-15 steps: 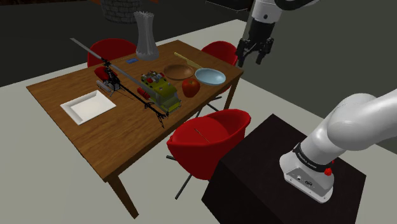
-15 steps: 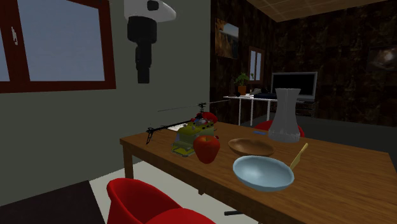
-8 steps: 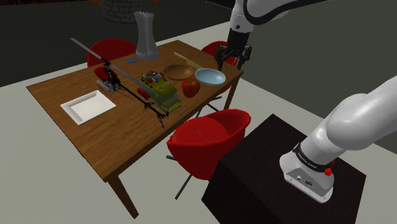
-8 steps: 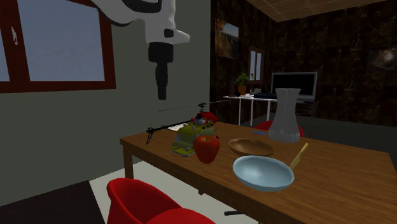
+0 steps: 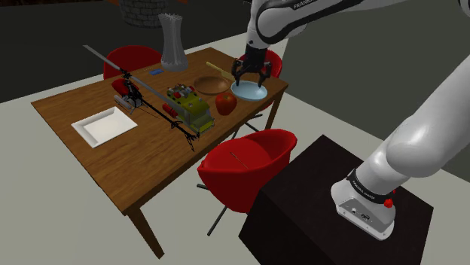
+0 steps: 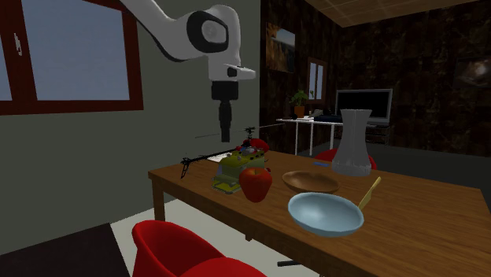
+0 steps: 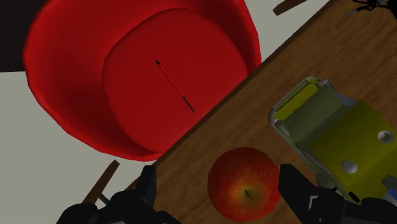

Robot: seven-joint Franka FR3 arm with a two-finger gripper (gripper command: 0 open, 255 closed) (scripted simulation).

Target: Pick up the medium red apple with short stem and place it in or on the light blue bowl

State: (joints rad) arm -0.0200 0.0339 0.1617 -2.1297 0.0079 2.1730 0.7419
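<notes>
1. On my table [image 5: 113, 162], the apple [image 5: 226, 102] sits near the corner closest to the stand [image 5: 301, 199]. It lies between the toy truck [image 5: 190, 110] and the bowl [image 5: 250, 91].
2. A second bowl [image 5: 211, 85] lies just behind the apple, and a vase [image 5: 172, 42] stands at the far edge.
3. A model helicopter [image 5: 132, 96] lies just beside the truck on the shoulder view's left, with a tray [image 5: 105, 125] further left.
4. A chair [image 5: 252, 158] stands at the near edge, beside the apple.
5. My gripper [image 5: 250, 77] hangs above that corner. From the wrist I see the apple below, between the spread fingers and untouched.

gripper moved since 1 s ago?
Yes. In the shoulder view the gripper has swung left and down, from beyond the table corner to over the light blue bowl.
</notes>
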